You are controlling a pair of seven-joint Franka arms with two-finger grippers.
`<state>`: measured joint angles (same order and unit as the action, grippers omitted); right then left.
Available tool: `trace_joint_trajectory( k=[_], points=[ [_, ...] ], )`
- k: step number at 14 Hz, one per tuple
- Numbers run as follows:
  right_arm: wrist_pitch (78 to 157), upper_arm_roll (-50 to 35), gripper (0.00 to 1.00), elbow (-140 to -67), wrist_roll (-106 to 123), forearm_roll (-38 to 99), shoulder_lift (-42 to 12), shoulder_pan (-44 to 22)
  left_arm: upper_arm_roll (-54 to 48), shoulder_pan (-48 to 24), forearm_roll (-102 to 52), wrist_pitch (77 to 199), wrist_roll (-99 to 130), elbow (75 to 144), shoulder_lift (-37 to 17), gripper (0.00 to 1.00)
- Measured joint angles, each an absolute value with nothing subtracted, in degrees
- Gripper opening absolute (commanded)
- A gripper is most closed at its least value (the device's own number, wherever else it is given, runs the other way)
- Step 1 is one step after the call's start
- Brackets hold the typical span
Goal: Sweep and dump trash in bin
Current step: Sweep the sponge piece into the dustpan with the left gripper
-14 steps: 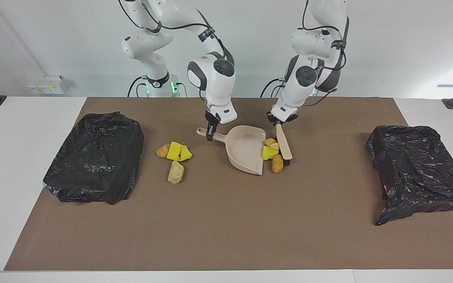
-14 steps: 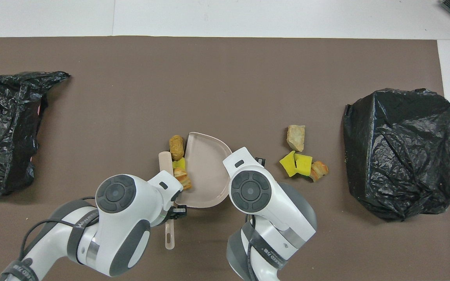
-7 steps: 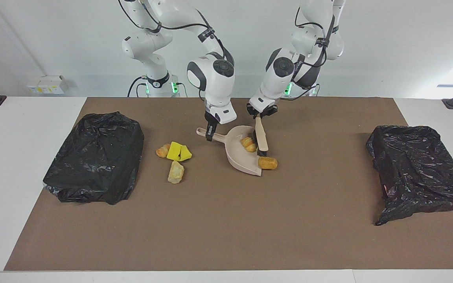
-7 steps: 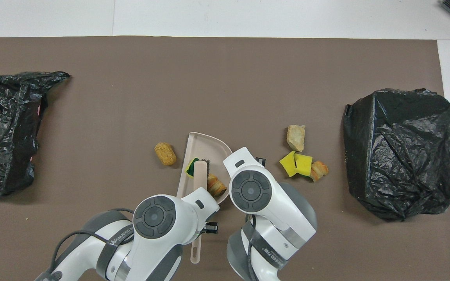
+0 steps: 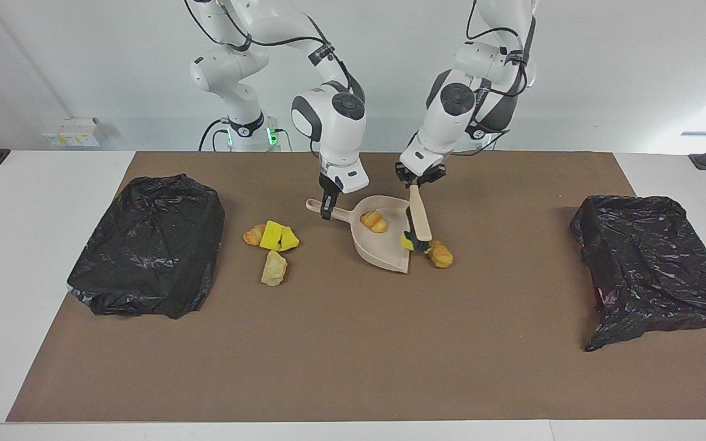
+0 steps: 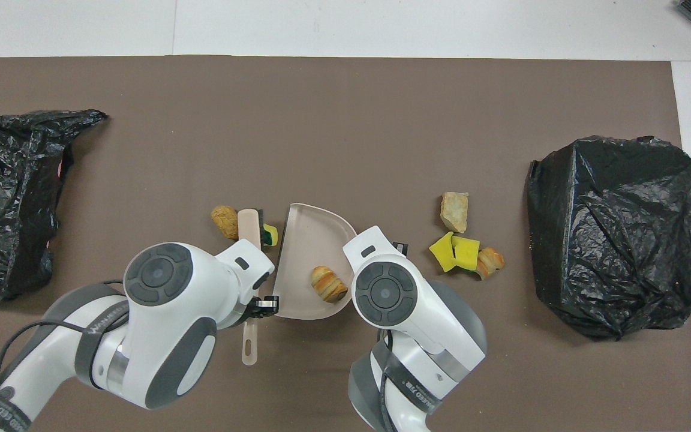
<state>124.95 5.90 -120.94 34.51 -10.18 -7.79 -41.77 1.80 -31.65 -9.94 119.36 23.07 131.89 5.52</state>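
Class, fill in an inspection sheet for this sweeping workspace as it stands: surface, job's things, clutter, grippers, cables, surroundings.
Surface: brown mat on a white table.
Job's things: one bread chunk in the beige dustpan; a yellow sponge and another chunk at the pan's open edge by the brush; a group of four lumps on the mat toward the right arm's end; bag-lined bins at both ends.
Clutter: nothing seen.
Grippers: right gripper shut on the dustpan's handle; left gripper shut on the brush's handle.
Cables: black cables along both arms.
Surroundings: white wall; white boxes.
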Motion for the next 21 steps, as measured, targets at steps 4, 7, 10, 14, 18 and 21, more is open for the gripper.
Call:
trace_joint_trajectory(
  k=[4, 7, 10, 14, 18, 21],
  points=[
    [124.95, 5.90, 0.00, -120.95, 34.42, -10.18, -7.79, -41.77, 1.98, -23.45, -9.51, 119.38, 12.48, 131.89, 4.15, 0.00],
    [124.95, 5.90, 0.00, -120.97, 34.27, -10.18, -7.79, -41.77, 1.98, -21.28, -9.50, 117.65, 9.81, 129.79, 2.53, 0.00],
    [124.95, 5.90, 0.00, -120.99, 34.25, -10.18, -7.79, -41.76, 1.95, -21.07, -9.47, 110.25, 9.79, 123.11, 1.73, 0.00],
    [124.95, 5.90, 0.00, -120.99, 34.23, -10.18, -7.79, -41.74, 1.99, -13.20, -9.09, 108.81, 6.53, 120.50, 1.13, 0.00],
    [124.95, 5.90, 0.00, -121.01, 34.05, -10.16, -7.79, -41.70, 2.03, -8.34, -5.36, 112.32, 3.48, 120.55, -3.84, 0.00],
    [123.78, 5.82, 0.00, -121.11, 30.84, -10.15, -7.60, -41.76, 0.77, -9.05, -5.04, 114.05, 3.32, 120.60, -7.70, 0.00]
  ],
)
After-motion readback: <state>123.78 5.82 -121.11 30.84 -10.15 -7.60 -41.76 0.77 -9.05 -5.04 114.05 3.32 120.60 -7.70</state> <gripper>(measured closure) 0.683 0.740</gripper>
